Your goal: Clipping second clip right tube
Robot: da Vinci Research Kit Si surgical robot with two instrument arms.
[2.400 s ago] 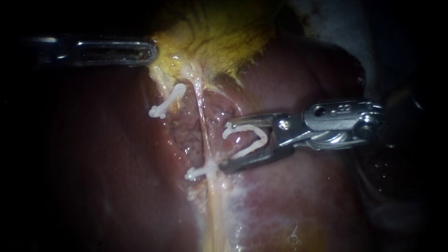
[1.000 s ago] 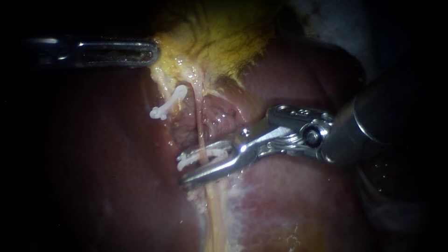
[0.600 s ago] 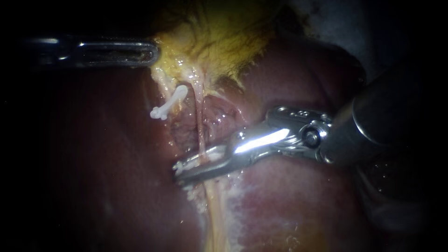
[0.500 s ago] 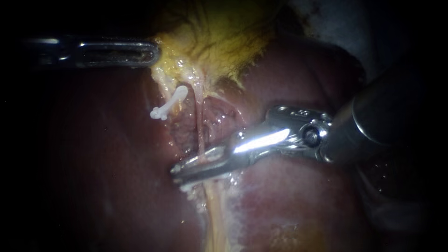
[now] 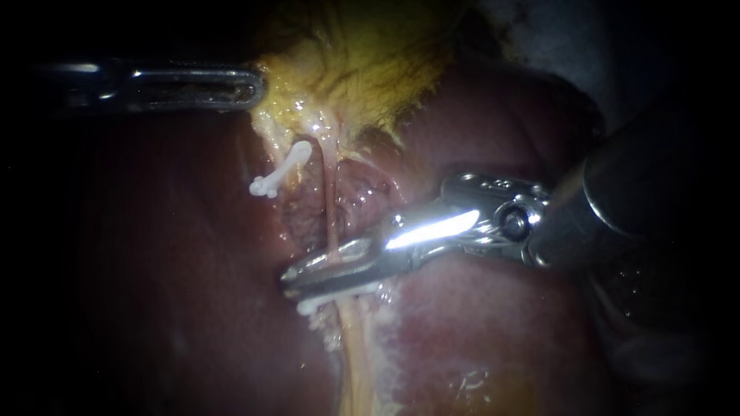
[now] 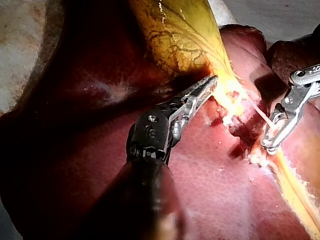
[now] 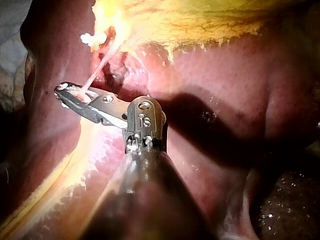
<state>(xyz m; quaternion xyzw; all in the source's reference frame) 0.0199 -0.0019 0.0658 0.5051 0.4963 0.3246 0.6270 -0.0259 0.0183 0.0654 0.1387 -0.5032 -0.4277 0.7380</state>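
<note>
The thin pink right tube runs from the yellow gallbladder down over the liver. My right instrument lies across this tube with its jaws pressed together on a clip around it; that clip is almost hidden inside the jaws. Just below the jaws a white clip sits on the same tube. Another white clip sits on the left tube. My left instrument has its jaws shut on the gallbladder's edge, which the left wrist view shows at the neck.
The liver's dark red surface surrounds the dissected bed. A pale yellowish band continues down from the tube. The right instrument's thick dark shaft fills the right side. In the left wrist view, the right instrument lies beyond the left one.
The right instrument carried an open clip leftward over the right tube, then its jaws came together on it just above the lower clip. The left instrument has held still.
</note>
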